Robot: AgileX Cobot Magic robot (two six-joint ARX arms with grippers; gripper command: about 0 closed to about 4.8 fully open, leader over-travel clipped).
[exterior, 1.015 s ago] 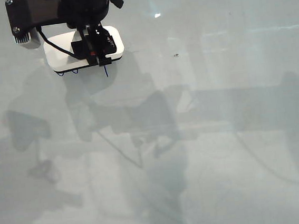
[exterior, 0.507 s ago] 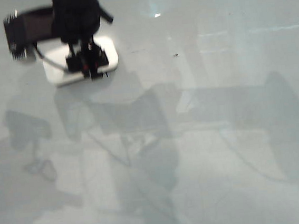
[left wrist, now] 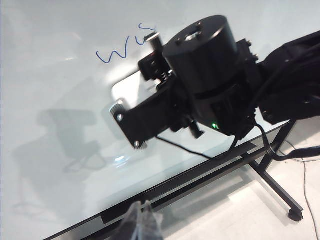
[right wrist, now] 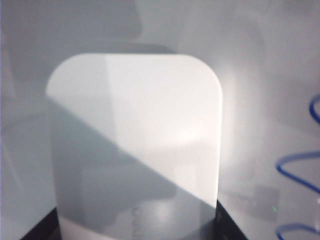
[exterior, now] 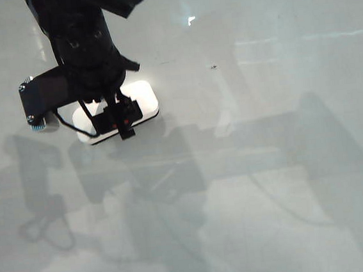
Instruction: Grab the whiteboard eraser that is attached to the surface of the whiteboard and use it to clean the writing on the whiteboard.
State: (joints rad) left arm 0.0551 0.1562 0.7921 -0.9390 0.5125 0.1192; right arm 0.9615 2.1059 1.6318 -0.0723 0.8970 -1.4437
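Note:
The whiteboard (exterior: 268, 166) fills the exterior view. My right gripper (exterior: 118, 116) has reached across to its left part and is shut on the whiteboard eraser (exterior: 142, 96), a white rounded block lying flat on the board. In the right wrist view the eraser (right wrist: 135, 140) sits between dark fingers (right wrist: 227, 227), with blue strokes of the writing (right wrist: 300, 175) beside it. The left wrist view shows the writing (left wrist: 117, 52) just beyond the eraser (left wrist: 125, 90). My left gripper (left wrist: 142, 220) hangs off the board's edge, tips together, holding nothing. The arm hides the writing in the exterior view.
A tiny dark speck (exterior: 213, 66) marks the board right of the eraser. The board's black frame edge (left wrist: 175, 182) runs past my left gripper. Beyond it stand a black stand leg with a caster (left wrist: 295, 215) and cables (left wrist: 305, 150) on the floor.
My right gripper has slid the eraser towards the lower part of the exterior view. The short blue stroke that showed under the eraser's edge is gone from sight.

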